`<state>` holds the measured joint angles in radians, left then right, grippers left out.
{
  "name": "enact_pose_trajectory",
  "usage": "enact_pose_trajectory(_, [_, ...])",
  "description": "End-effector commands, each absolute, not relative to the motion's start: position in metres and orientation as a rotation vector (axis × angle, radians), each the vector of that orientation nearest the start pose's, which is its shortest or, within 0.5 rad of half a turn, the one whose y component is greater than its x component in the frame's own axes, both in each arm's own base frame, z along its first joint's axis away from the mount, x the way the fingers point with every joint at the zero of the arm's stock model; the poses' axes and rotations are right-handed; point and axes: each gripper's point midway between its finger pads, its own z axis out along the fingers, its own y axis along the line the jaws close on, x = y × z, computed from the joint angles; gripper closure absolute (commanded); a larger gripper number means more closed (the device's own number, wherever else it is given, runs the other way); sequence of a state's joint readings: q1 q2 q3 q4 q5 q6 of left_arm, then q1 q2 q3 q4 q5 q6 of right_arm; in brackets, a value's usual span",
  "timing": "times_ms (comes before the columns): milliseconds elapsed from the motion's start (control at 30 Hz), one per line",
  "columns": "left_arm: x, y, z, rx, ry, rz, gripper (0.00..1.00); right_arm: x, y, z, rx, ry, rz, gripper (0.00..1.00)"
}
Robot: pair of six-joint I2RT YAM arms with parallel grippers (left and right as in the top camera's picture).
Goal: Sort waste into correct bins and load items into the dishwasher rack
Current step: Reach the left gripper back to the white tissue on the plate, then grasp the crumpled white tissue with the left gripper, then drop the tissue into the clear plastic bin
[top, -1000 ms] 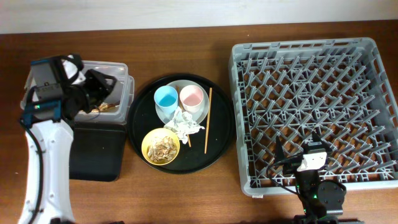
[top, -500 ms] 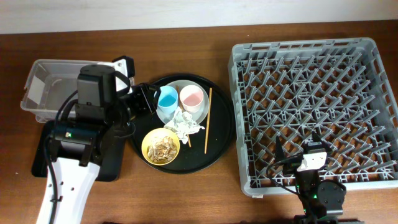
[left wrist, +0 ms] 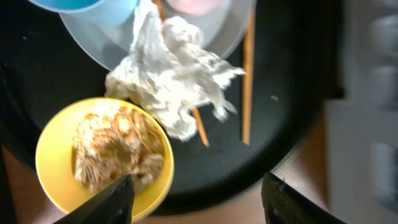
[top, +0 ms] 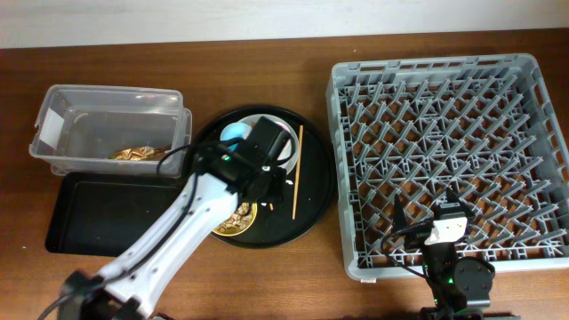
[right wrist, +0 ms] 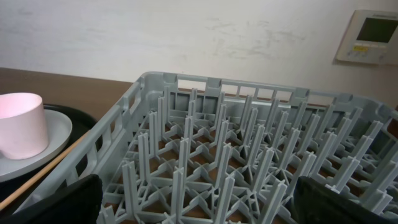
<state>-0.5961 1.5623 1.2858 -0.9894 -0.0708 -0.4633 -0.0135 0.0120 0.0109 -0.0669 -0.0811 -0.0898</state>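
My left gripper is open and empty above the round black tray. It hovers over the crumpled white tissue, which lies on the plate beside the yellow bowl of food scraps. The blue cup and pink cup stand at the top edge of the left wrist view. One chopstick lies right of the tissue, another partly under it. The gold foil wrapper lies in the clear tub. My right gripper is open over the dishwasher rack.
The shallow black tray lies in front of the clear tub at the left. In the overhead view my left arm crosses diagonally over the yellow bowl and hides the tissue. The pink cup also shows in the right wrist view.
My left arm has swung right from the clear tub to over the round tray. The foil wrapper stays in the tub. The right arm has not moved.
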Motion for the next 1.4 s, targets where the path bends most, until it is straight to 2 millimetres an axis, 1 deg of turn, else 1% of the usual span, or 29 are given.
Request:
enact_pose_trajectory(0, [0.311,-0.179,0.098,0.187,2.840,0.025,0.33,0.246,0.012,0.157,-0.137,1.637,-0.010,0.02])
enact_pose_trajectory(100, [0.323,-0.179,0.083,0.178,2.823,0.081,0.33,0.246,0.012,0.157,-0.137,1.637,-0.010,0.02])
enact_pose_trajectory(167, [0.330,-0.183,0.073,0.178,2.820,0.079,0.33,0.246,0.012,0.157,-0.137,1.637,-0.010,0.02])
enact_pose_trajectory(300, [0.335,-0.187,0.051,0.182,2.841,0.098,0.35,0.246,0.012,0.157,-0.137,1.637,-0.010,0.02])
enact_pose_trajectory(367, [0.335,-0.187,0.042,0.186,2.855,0.111,0.42,0.246,0.012,0.157,-0.137,1.637,-0.010,0.02])
enact_pose_trajectory(433, [0.336,-0.188,0.039,0.186,2.857,0.113,0.62,0.246,0.012,0.157,-0.137,1.637,-0.010,0.01])
enact_pose_trajectory(467, [0.336,-0.188,0.039,0.186,2.857,0.113,0.66,0.246,0.012,0.157,-0.137,1.637,-0.010,0.02])
enact_pose_trajectory(500, [0.336,-0.188,0.039,0.186,2.857,0.113,0.82,0.246,0.012,0.157,-0.137,1.637,-0.010,0.02])
enact_pose_trajectory(533, [0.336,-0.188,0.039,0.186,2.857,0.113,0.91,0.246,0.012,0.157,-0.137,1.637,-0.010,0.01])
enact_pose_trajectory(567, [0.337,-0.188,0.041,0.186,2.853,0.110,1.00,0.246,0.012,0.157,-0.137,1.637,-0.010,0.02])
enact_pose_trajectory(633, [0.342,-0.192,0.053,0.185,2.828,0.088,1.00,0.246,0.012,0.157,-0.137,1.637,-0.010,0.02])
enact_pose_trajectory(700, [0.349,-0.194,0.083,0.167,2.769,0.053,1.00,0.246,0.012,0.157,-0.137,1.637,-0.010,0.02])
enact_pose_trajectory(733, [0.351,-0.192,0.094,0.158,2.748,0.050,1.00,0.246,0.012,0.157,-0.137,1.637,-0.010,0.02])
enact_pose_trajectory(767, [0.355,-0.186,0.123,0.132,2.699,0.052,1.00,0.246,0.012,0.157,-0.137,1.637,-0.010,0.02])
enact_pose_trajectory(833, [0.359,-0.167,0.166,0.068,2.626,0.075,1.00,0.246,0.012,0.157,-0.137,1.637,-0.010,0.02])
enact_pose_trajectory(867, [0.361,-0.152,0.186,0.023,2.588,0.095,1.00,0.246,0.012,0.157,-0.137,1.637,-0.010,0.02])
enact_pose_trajectory(933, [0.363,-0.124,0.212,-0.066,2.529,0.118,1.00,0.246,0.012,0.157,-0.137,1.637,-0.010,0.02])
enact_pose_trajectory(967, [0.365,-0.099,0.228,-0.152,2.487,0.124,1.00,0.246,0.012,0.157,-0.137,1.637,-0.010,0.02])
enact_pose_trajectory(1000, [0.367,-0.081,0.237,-0.216,2.460,0.128,1.00,0.246,0.012,0.157,-0.137,1.637,-0.010,0.02])
enact_pose_trajectory(1033, [0.370,-0.055,0.247,-0.305,2.423,0.137,1.00,0.246,0.012,0.157,-0.137,1.637,-0.010,0.02])
enact_pose_trajectory(1067, [0.374,-0.032,0.253,-0.383,2.393,0.153,1.00,0.246,0.012,0.157,-0.137,1.637,-0.010,0.02])
enact_pose_trajectory(1100, [0.378,-0.010,0.255,-0.458,2.368,0.173,1.00,0.246,0.012,0.157,-0.137,1.637,-0.010,0.01])
enact_pose_trajectory(1167, [0.385,0.026,0.253,-0.573,2.335,0.211,1.00,0.246,0.012,0.157,-0.137,1.637,-0.010,0.02])
enact_pose_trajectory(1200, [0.390,0.045,0.248,-0.642,2.321,0.232,1.00,0.246,0.012,0.157,-0.137,1.637,-0.010,0.02])
enact_pose_trajectory(1233, [0.396,0.057,0.241,-0.681,2.317,0.247,1.00,0.246,0.012,0.157,-0.137,1.637,-0.010,0.02])
enact_pose_trajectory(1267, [0.400,0.063,0.234,-0.701,2.322,0.259,1.00,0.246,0.012,0.157,-0.137,1.637,-0.010,0.02])
enact_pose_trajectory(1333, [0.416,0.074,0.208,-0.731,2.352,0.286,1.00,0.246,0.012,0.157,-0.137,1.637,-0.010,0.02])
enact_pose_trajectory(1367, [0.425,0.078,0.191,-0.738,2.372,0.301,1.00,0.246,0.012,0.157,-0.137,1.637,-0.010,0.01])
